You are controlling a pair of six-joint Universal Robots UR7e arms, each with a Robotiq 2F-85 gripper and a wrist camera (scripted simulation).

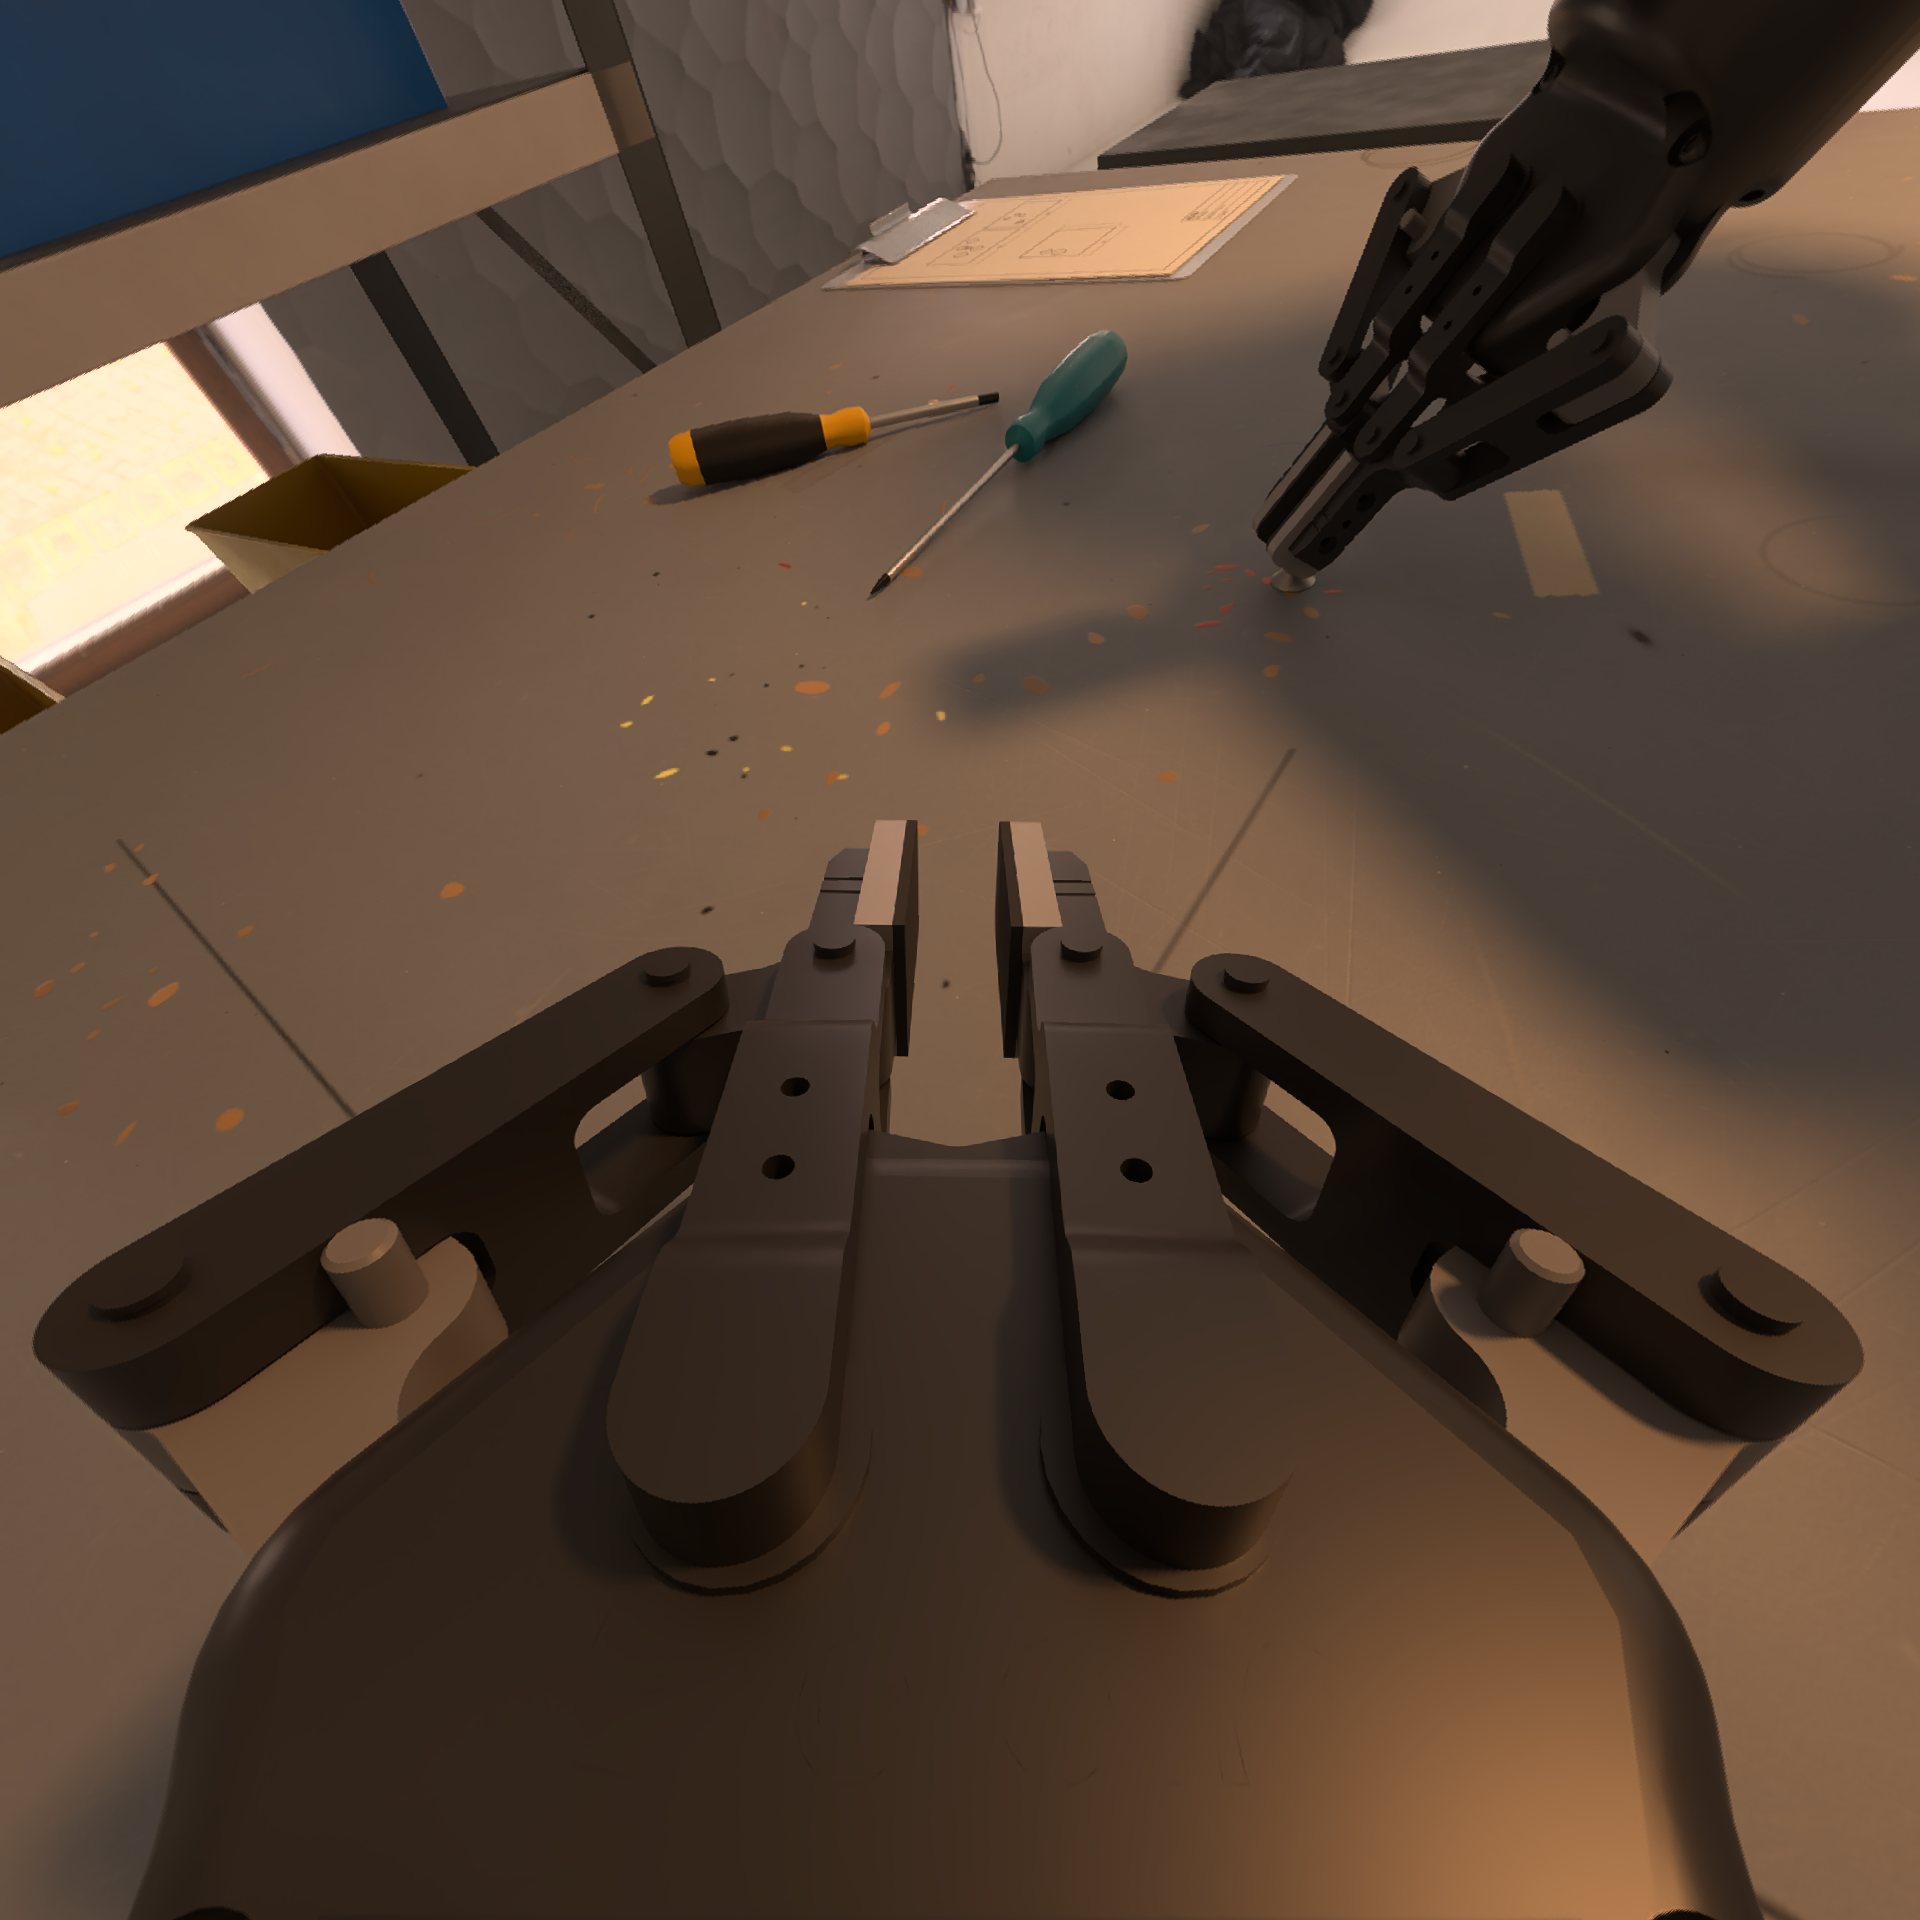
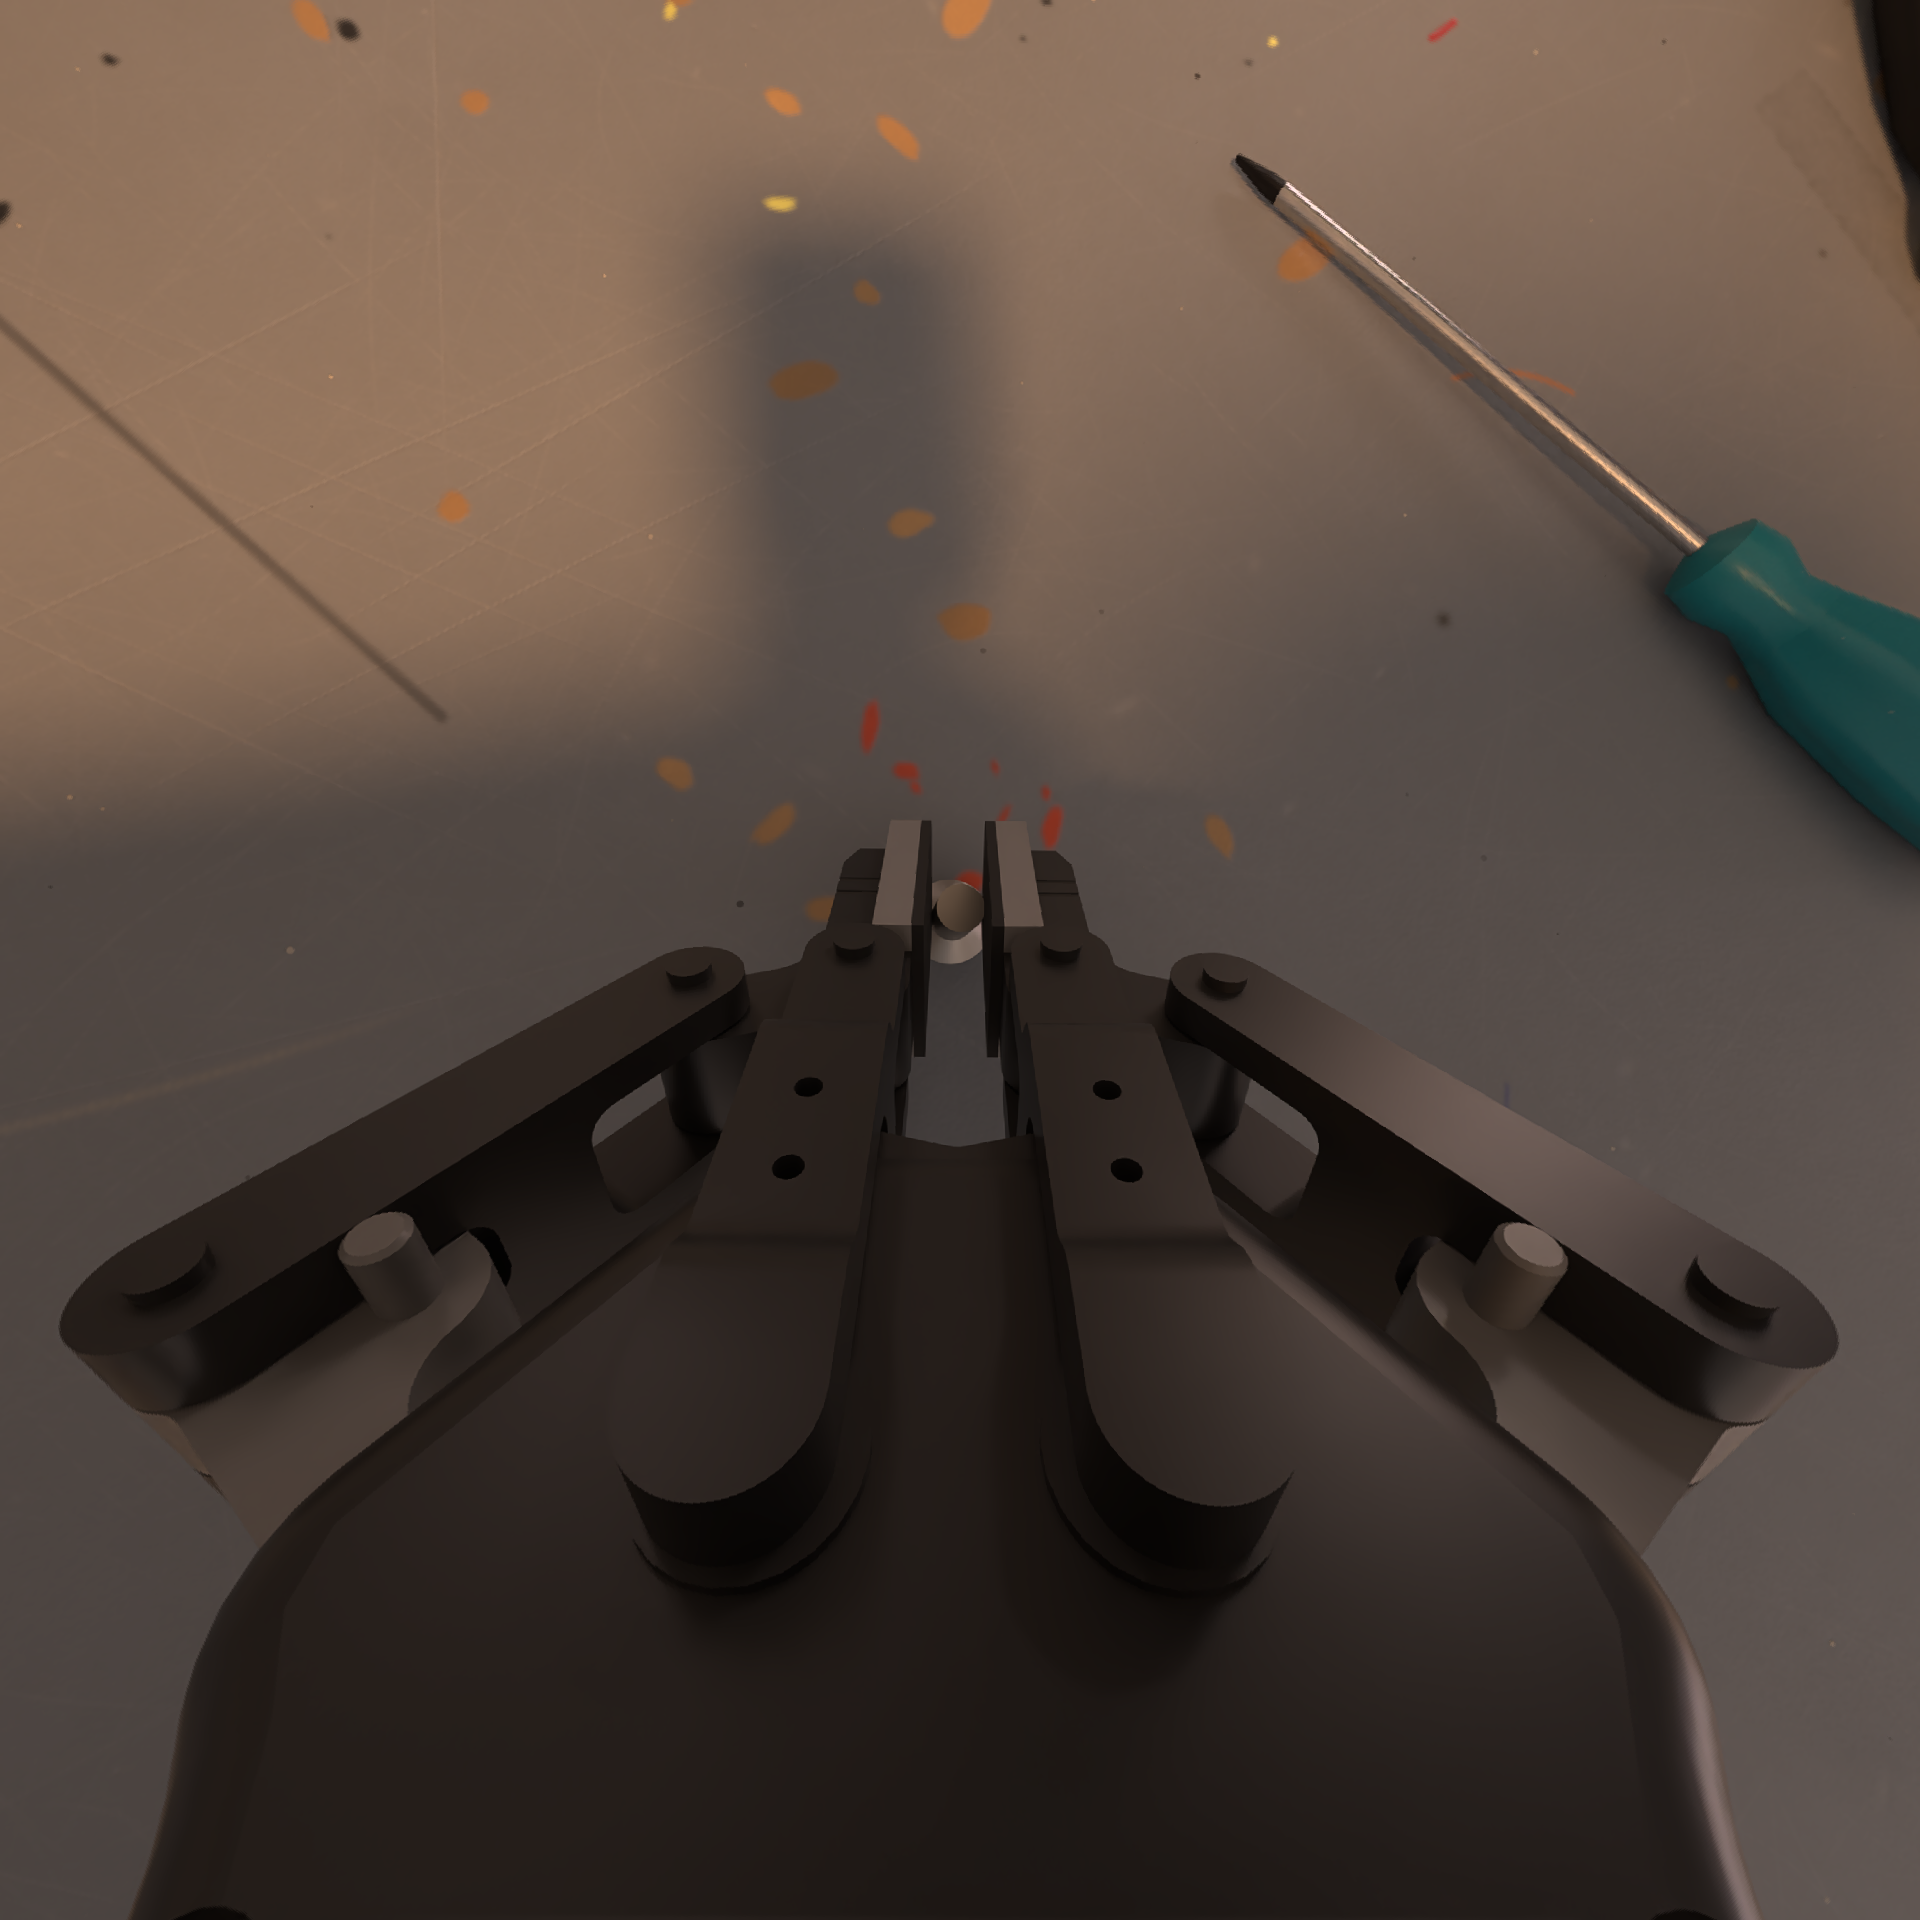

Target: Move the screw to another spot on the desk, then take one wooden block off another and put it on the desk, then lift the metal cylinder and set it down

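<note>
Screw [image 2: 956,914] between right pincer [image 2: 957,875] fingertips, touching desk [image 2: 416,416]

A: What's the bkgd?
B: Grey-brown desk [image 1: 436,665], scratched, w/ orange, yellow & red paint flecks. Warm light from the left, dark shadows across the right side.
A: Behind it?
B: Metal shelf frame [image 1: 634,177] w/ a blue panel [image 1: 187,104] at upper left. Grey wall w/ honeycomb texture [image 1: 821,114], then a white wall [image 1: 1081,62] w/ a thin cable hanging.
A: Windows?
B: One, low left [image 1: 114,499], bright, brown frame. Yellowish open box [image 1: 312,509] just in front of it, by the desk edge.
A: Anything far back?
B: Dark slab-like surface [image 1: 1320,114], black bag-like lump [image 1: 1278,42] beyond; can't tell what.
</note>
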